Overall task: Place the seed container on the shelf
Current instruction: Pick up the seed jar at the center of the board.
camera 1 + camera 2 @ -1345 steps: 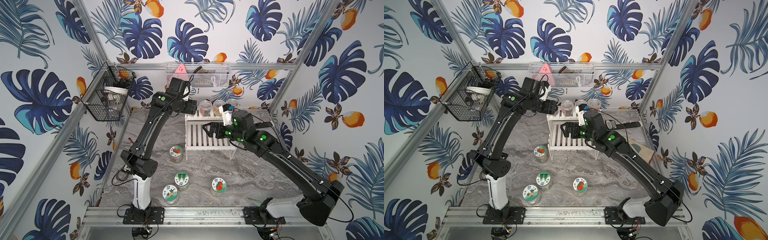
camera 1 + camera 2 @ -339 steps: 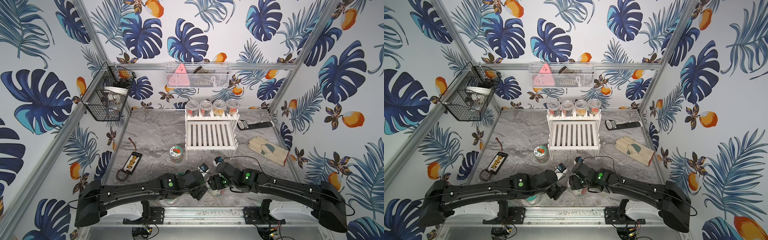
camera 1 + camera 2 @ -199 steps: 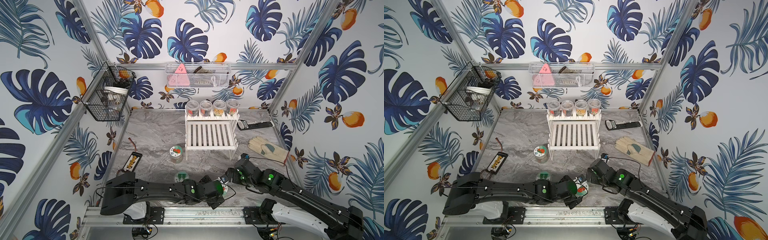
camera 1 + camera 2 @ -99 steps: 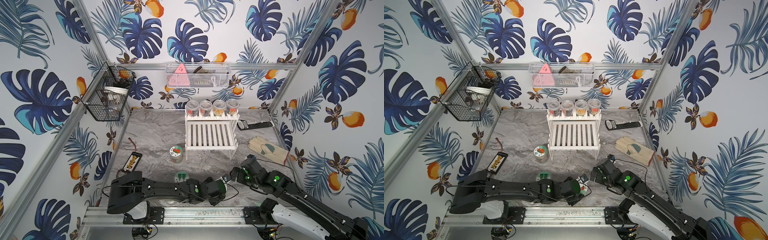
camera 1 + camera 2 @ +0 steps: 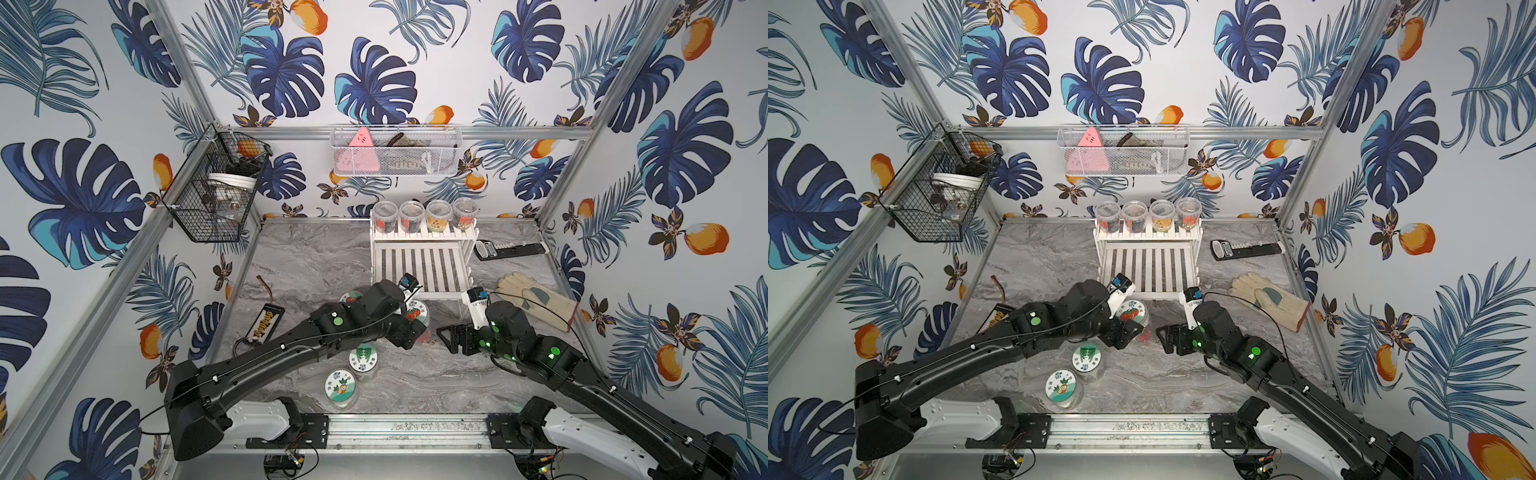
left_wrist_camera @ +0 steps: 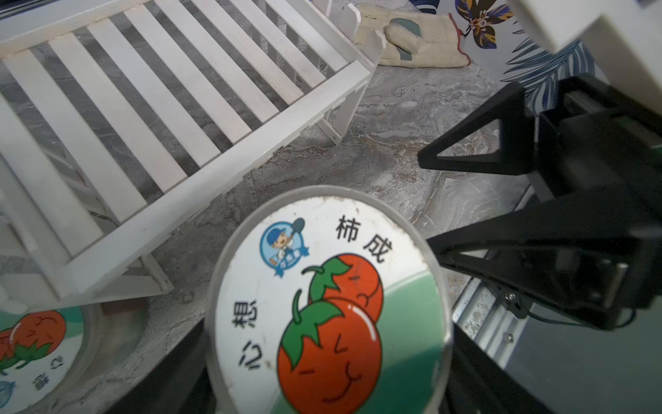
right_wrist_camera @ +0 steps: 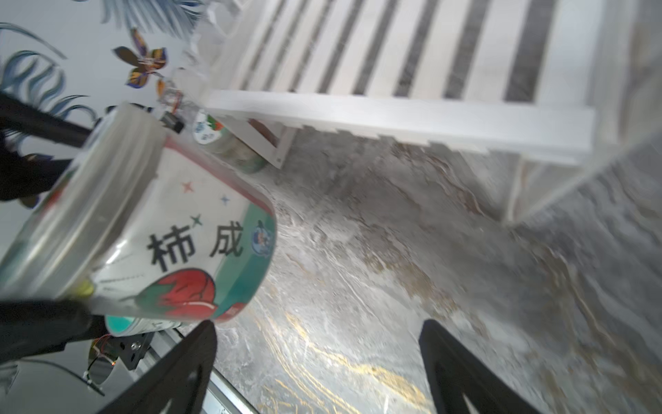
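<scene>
clear round plastic seed container (image 5: 417, 312), tomato-label lid, mid-frame in top view, just below white slatted two-tier shelf (image 5: 422, 244); tilted, clamped in left gripper (image 5: 411, 328). right gripper (image 5: 446, 337) spread, empty, beside. likely light, smooth, slippery; hold sidewall under lid.

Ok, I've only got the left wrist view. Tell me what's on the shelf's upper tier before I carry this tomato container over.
Observer: Four clear jars stand in a row on the upper tier of the shelf, filling it end to end.
Operator: Check my grip from the side.
Observer: In the right wrist view the tomato seed container is tilted in the left gripper, with one of its fingers against the container's wall.
Operator: Now list any containers my view misses.
Observer: Two, next to each other: a container with a green-leaf lid and a container with an orange-and-green lid.
</scene>
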Controlling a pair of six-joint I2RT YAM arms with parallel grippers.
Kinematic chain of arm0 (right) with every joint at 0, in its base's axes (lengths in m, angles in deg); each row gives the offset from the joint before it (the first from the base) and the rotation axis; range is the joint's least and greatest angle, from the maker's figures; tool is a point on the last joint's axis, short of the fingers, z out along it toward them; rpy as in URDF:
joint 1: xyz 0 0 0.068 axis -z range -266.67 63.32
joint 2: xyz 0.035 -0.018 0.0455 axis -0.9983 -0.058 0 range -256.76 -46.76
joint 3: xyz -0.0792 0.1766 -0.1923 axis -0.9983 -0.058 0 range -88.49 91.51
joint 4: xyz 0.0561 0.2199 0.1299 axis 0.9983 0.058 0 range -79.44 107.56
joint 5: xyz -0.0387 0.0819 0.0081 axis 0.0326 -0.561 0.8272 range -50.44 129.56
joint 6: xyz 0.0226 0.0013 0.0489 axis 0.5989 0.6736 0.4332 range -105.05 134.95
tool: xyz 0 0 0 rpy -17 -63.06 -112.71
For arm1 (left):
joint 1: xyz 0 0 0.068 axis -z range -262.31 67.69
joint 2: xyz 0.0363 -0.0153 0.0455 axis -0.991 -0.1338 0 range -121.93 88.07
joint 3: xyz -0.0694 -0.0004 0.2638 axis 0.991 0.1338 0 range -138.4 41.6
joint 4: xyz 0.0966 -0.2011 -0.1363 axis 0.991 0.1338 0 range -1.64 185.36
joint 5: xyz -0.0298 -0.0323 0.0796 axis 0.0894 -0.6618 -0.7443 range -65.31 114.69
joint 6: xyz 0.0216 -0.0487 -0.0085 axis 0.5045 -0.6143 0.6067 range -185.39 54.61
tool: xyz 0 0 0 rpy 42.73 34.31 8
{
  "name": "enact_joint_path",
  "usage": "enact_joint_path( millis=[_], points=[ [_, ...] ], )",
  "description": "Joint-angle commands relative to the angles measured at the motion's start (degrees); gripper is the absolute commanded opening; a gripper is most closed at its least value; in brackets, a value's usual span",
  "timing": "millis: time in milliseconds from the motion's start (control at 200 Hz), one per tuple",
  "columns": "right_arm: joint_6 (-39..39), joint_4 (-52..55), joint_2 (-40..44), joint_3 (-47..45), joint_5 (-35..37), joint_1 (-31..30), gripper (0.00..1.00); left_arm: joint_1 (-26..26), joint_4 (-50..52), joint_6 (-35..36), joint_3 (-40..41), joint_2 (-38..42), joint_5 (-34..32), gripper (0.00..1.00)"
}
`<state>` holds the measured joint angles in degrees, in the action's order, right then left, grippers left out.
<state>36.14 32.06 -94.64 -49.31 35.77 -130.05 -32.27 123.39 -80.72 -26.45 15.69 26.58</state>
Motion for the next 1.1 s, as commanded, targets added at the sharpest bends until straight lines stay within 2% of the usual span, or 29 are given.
enact_joint_path(
  millis=[0,135,310,455,666,1016,1096],
  points=[
    [-13.5,-16.0,-2.2,-0.9,-8.2,-0.1,0.88,-3.2,13.6,4.5,-6.4,-1.5,8.6,0.70],
    [-21.5,-23.5,-7.7,-0.1,-9.4,-0.8,0.87,-6.1,17.5,4.7,-11.8,-2.2,9.1,0.68],
    [-28.7,-33.1,-9.3,-2.3,-18.5,-1.0,0.92,-8.5,17.7,4.6,-14.4,-2.3,8.1,0.68],
    [-27.9,-34.0,-12.3,-0.2,-23.9,-1.0,0.93,-8.6,16.6,5.7,-14.6,-2.1,9.8,0.67],
    [-22.6,-41.3,-17.5,0.6,-23.1,-1.1,0.90,-8.6,16.2,7.2,-14.8,-1.8,11.0,0.67],
    [-21.1,-45.7,-22.6,2.0,-25.5,-1.1,0.93,-8.6,16.1,8.7,-15.3,-2.6,11.8,0.68],
    [-20.3,-46.4,-23.1,2.0,-25.4,-1.1,0.90,-8.6,16.2,8.7,-15.4,-2.5,11.1,0.68]
  ],
)
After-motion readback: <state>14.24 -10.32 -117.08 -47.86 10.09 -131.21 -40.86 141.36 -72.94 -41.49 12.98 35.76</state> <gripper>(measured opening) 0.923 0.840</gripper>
